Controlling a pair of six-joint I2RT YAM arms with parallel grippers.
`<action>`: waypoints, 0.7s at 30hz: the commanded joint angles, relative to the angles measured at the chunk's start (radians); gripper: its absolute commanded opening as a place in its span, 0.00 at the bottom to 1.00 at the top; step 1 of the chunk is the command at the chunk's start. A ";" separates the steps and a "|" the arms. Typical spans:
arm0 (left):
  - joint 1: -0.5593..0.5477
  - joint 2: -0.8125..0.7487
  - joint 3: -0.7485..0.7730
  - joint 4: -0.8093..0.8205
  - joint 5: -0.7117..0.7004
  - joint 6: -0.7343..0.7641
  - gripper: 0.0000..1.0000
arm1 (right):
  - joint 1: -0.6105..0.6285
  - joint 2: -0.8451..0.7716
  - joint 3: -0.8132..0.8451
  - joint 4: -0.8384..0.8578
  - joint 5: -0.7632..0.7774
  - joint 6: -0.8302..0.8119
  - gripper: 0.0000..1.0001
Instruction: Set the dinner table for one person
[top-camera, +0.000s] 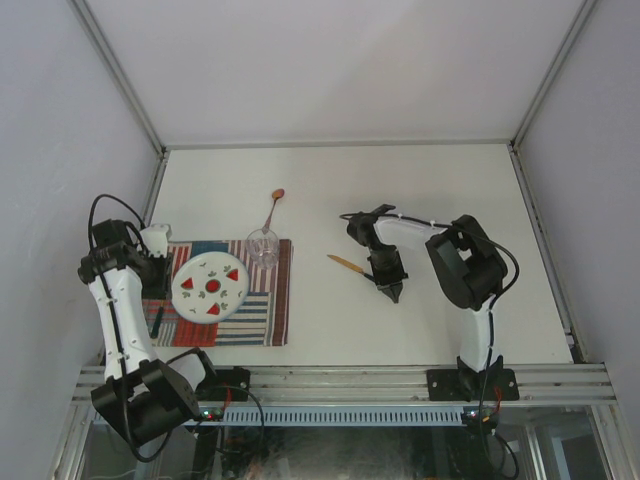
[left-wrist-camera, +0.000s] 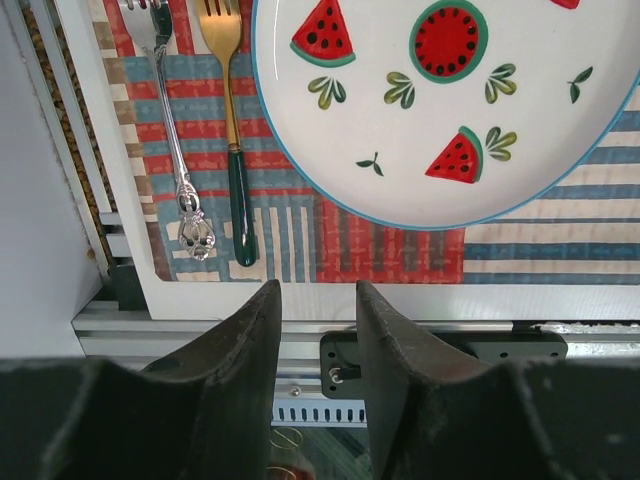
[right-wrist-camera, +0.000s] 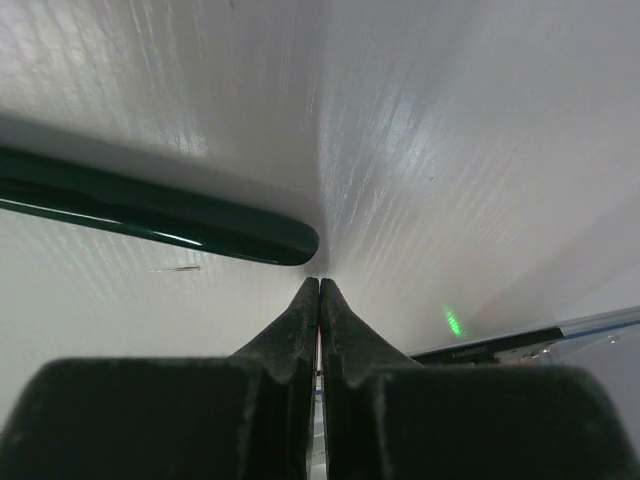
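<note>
The right gripper (right-wrist-camera: 319, 285) is clenched shut and empty, its tips at the off-white dinner table (top-camera: 420, 190) just beside a dark green utensil handle (right-wrist-camera: 150, 215), while the left gripper (left-wrist-camera: 318, 300) hangs part-open and grasps nothing, with a silver fork (left-wrist-camera: 178, 150), a gold fork (left-wrist-camera: 235, 150) and a watermelon plate (left-wrist-camera: 540, 130) ahead of it on a striped placemat (left-wrist-camera: 380, 245).

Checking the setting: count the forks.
2, both on the striped cloth placemat: ornate silver fork at its left edge; gold fork with dark green handle beside the white watermelon-print plate.

Below me a watermelon plate (left-wrist-camera: 440, 120) sits on the striped placemat (left-wrist-camera: 390, 250); a silver fork (left-wrist-camera: 170, 130) and a green-handled fork (left-wrist-camera: 240, 200) lie side by side beside it.
</note>
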 joint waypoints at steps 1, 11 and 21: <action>0.011 -0.012 0.039 -0.009 -0.003 0.022 0.40 | 0.004 -0.081 -0.023 0.066 -0.001 0.035 0.00; 0.011 0.004 0.063 -0.026 -0.007 0.013 0.40 | -0.040 -0.075 0.020 0.097 0.008 0.021 0.00; 0.010 0.011 0.050 -0.031 0.001 -0.013 0.40 | -0.090 -0.032 0.084 0.109 0.007 -0.015 0.00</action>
